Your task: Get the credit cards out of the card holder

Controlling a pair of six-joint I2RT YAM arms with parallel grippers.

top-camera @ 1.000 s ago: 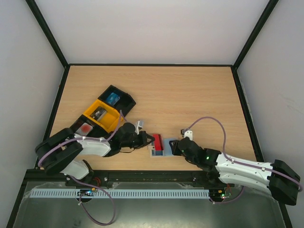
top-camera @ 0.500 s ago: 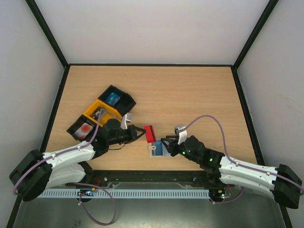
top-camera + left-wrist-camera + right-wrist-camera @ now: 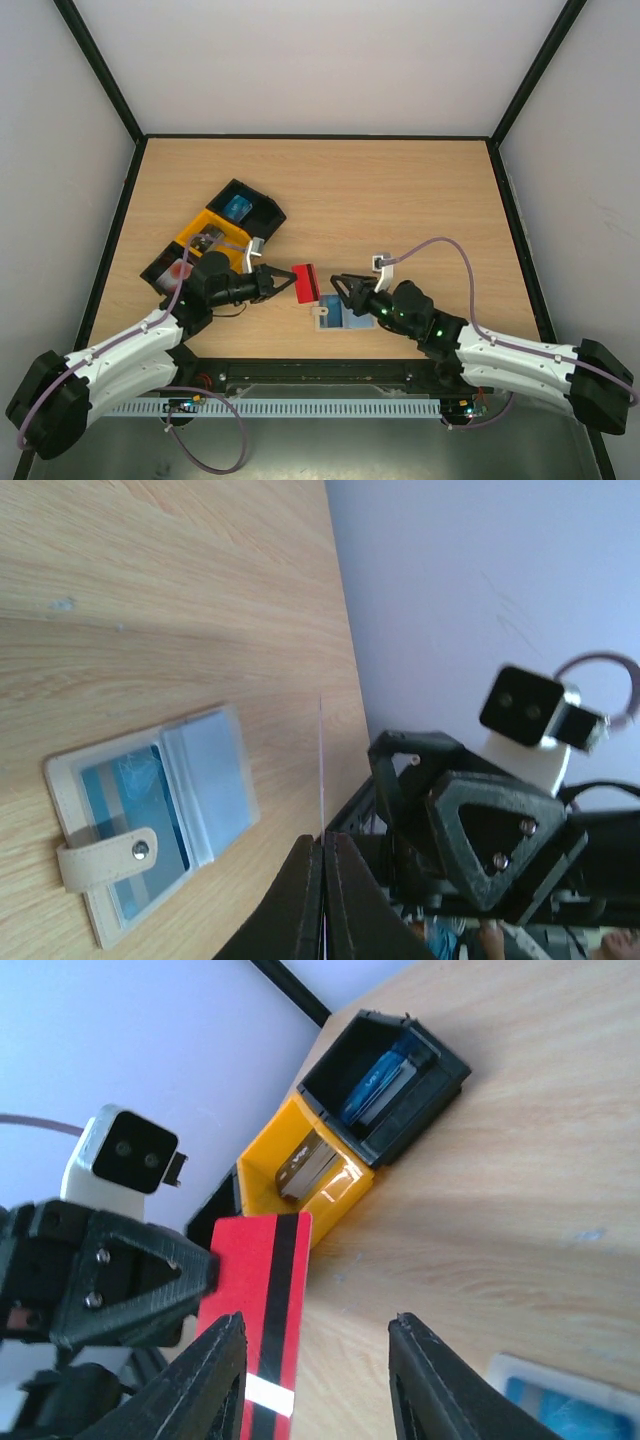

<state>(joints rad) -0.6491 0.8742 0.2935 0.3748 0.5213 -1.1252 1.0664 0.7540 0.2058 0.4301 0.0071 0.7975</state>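
Observation:
A red credit card (image 3: pixel 305 283) with a black stripe is pinched at its left end by my left gripper (image 3: pixel 288 281) and held above the table, left of the card holder. In the left wrist view the card (image 3: pixel 322 770) shows edge-on as a thin line between the shut fingers (image 3: pixel 300 900). The card holder (image 3: pixel 340 314), pale blue with a beige tab (image 3: pixel 105 855), lies open and flat on the wood. My right gripper (image 3: pixel 343 287) hovers open over the holder's far edge, nothing between its fingers (image 3: pixel 425 1380). The card (image 3: pixel 255 1310) stands just beyond its left finger.
A row of black and yellow compartment trays (image 3: pixel 215 240) sits at the left, behind the left arm, with small items inside. The black tray (image 3: pixel 385 1080) and the yellow tray (image 3: pixel 300 1175) also show in the right wrist view. Black frame rails edge the table.
The left gripper has drawn the red card out and away to the left of the holder. The right gripper has opened and shifted left above the holder.

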